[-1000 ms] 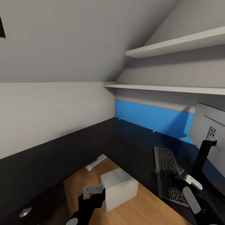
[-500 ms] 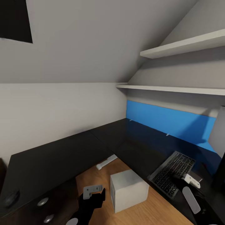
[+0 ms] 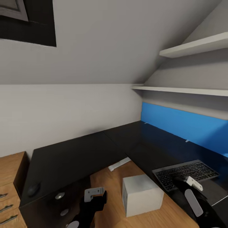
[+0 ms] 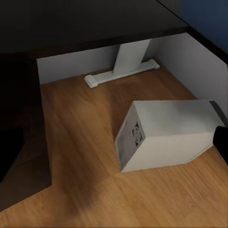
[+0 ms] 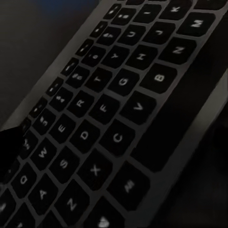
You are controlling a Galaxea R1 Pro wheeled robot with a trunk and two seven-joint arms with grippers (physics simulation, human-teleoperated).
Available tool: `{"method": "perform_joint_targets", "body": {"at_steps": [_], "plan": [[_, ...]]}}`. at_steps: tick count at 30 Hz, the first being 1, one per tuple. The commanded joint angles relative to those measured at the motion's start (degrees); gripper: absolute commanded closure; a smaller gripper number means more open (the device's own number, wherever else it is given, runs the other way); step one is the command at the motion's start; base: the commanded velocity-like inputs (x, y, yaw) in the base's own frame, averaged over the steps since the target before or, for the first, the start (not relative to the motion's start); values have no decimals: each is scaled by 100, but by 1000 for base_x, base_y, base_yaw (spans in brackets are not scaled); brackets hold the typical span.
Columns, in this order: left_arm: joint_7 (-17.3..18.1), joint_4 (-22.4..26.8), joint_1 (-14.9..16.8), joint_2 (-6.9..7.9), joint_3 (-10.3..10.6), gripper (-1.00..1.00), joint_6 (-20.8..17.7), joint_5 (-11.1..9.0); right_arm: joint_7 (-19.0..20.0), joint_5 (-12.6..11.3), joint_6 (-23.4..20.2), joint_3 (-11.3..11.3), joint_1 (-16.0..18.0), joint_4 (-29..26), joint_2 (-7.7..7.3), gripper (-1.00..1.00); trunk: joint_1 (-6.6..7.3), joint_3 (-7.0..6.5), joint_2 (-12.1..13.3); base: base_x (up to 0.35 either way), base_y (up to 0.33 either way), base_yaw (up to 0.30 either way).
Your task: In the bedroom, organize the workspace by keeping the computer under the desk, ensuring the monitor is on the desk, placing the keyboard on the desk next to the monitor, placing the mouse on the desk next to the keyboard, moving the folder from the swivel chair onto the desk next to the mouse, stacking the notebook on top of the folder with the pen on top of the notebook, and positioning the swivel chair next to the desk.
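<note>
**Keyboard up, tower down, much of the desk job unseen**

Wood flooring fills the foreground under my rig, where the left gripper point(image 3: 95, 193) hangs low over the boards; I cannot tell whether its jaws are parted or closed. Just beyond it the computer point(image 3: 141, 194) stands on the floor in the crook of the L-shaped desk point(image 3: 79, 152), beside the top's edge rather than clearly beneath it, so I judge that item only roughly settled. To my right, the right gripper point(image 3: 192, 183) sits at the near edge of the keyboard point(image 3: 186, 173), which lies flat on the glossy black top; the right wrist view looks closely along its keys, and I cannot say whether the jaws grip it. Farther back runs the blue back panel point(image 3: 186, 126) under two white shelves point(image 3: 190, 47). Mouse, folder, notebook, pen and chair placements remain, by my reckoning, to be confirmed.
</note>
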State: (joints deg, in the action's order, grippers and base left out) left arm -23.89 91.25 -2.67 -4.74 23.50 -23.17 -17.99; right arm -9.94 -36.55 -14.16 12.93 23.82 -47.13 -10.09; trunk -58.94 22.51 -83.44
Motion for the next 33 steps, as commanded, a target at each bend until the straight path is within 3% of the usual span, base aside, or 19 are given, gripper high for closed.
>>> {"method": "perform_joint_targets", "body": {"at_steps": [1, 13, 18, 26, 33], "plan": [[-46, 9, 3, 0, 11, -100, -12, -56, -34, -54, -25, -1, 0, -15, -2, -100, 0, 5, -4, 0, 0, 275], [-37, -25, 3, 17, 143, -100, -12, -47, -34, -54, -25, 1, 0, -15, -2, -100, 0, 5, -4, 57, 0, 239], [-40, -34, 3, 16, 174, -100, -15, -46, -34, -54, -25, 5, 0, -15, -2, -100, 0, 5, -4, 158, 0, 35], [-46, -45, 3, 17, 395, -100, -12, -46, -34, -54, -25, 2, 0, -15, -2, -100, 0, 5, -4, 87, 0, 3], [-46, -46, 3, 18, 409, -100, -12, -46, -34, -54, -25, -1, 0, -15, -2, -100, 0, 5, -4, 44, 0, 0]]}}
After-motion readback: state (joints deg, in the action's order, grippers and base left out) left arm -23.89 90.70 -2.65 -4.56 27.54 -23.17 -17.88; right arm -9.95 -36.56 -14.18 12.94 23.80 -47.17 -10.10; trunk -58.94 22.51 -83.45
